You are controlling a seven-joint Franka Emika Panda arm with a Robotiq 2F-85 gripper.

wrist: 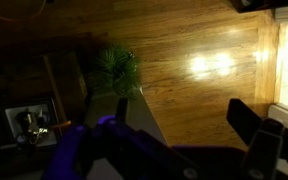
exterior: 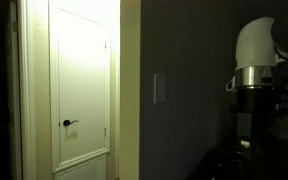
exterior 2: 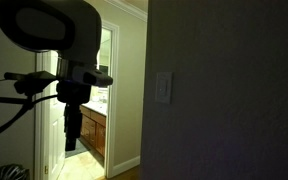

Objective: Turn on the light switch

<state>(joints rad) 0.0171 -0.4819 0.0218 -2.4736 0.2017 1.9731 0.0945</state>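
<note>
The light switch [exterior: 160, 88] is a small white upright plate on the dark wall, right of the lit doorway; it also shows in an exterior view [exterior 2: 163, 88]. The room is dim. My arm stands well away from the wall in both exterior views: in the first its white joint [exterior: 259, 45] is at the right, right of the switch, and in the second its dark wrist and gripper [exterior 2: 72, 130] hang pointing down, left of the switch. In the wrist view my gripper [wrist: 184, 112] is open and empty, its two dark fingers spread over the wooden floor [wrist: 184, 50].
A white door [exterior: 82, 85] with a dark lever handle [exterior: 69, 123] stands left of the switch. A lit doorway [exterior 2: 99, 90] shows a cabinet beyond. The wrist view shows a green plant [wrist: 112, 68] and a low table [wrist: 34, 115] below.
</note>
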